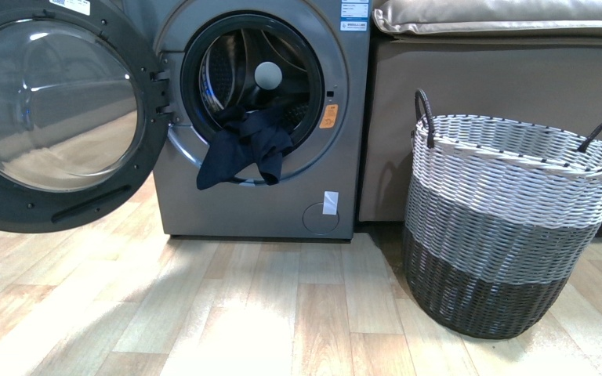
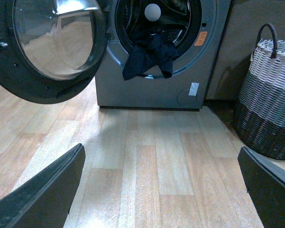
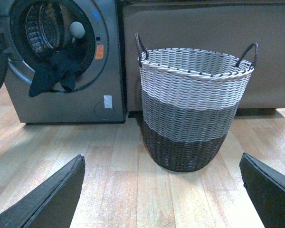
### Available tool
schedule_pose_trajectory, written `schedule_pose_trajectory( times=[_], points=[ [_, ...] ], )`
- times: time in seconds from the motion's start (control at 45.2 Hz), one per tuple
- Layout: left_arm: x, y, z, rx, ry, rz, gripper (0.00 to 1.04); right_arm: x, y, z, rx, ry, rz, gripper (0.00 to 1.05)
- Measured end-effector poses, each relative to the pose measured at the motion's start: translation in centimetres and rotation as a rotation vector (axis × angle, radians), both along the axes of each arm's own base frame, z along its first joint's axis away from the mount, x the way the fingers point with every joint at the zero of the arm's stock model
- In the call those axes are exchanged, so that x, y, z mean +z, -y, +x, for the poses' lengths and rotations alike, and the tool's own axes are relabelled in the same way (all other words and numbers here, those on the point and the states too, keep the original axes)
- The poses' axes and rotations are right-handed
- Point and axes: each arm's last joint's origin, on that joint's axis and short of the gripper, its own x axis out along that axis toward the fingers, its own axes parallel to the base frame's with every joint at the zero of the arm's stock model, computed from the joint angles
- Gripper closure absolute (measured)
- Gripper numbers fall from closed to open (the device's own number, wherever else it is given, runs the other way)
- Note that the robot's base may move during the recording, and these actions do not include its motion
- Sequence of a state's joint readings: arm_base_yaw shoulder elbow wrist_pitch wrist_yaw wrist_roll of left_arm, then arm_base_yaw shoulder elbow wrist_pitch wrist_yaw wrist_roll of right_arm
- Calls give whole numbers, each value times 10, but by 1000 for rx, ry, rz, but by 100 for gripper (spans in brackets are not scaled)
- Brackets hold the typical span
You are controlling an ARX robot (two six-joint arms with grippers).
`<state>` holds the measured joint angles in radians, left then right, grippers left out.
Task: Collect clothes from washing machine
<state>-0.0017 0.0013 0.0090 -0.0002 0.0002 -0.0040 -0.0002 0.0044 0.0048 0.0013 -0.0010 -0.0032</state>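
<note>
Clothes (image 1: 243,153) of dark navy fabric hang in limp folds over the lower lip of the washing machine (image 1: 259,211) mouth, partly inside the perforated drum and partly draped down the grey front panel; the porthole door (image 1: 55,110) stands swung wide open beside the machine, on the side away from its orange sticker (image 1: 329,116); a pale round object (image 1: 267,75) shows in the drum above the garment; a small white tag (image 1: 330,202) marks the panel below the sticker. A woven basket (image 1: 509,235) with two dark handles stands on the wooden floor (image 1: 282,313) near the machine, on its sticker side, in front of a grey-brown piece of upholstered furniture adjoining the machine. Left gripper (image 2: 160,148), seen from its wrist camera, has its fingers (image 2: 47,194) spread wide with nothing between them, well apart from the machine; right gripper (image 3: 161,156) is likewise spread and empty, facing the basket.
</note>
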Motion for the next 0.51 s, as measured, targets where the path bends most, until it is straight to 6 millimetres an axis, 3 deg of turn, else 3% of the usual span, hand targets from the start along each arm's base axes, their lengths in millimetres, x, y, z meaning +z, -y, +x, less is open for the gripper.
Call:
schedule_pose_trajectory(
  times=[0.509],
  points=[
    [0,0,0,0,0,0,6,0,0,0,0,0,0,7]
  ],
)
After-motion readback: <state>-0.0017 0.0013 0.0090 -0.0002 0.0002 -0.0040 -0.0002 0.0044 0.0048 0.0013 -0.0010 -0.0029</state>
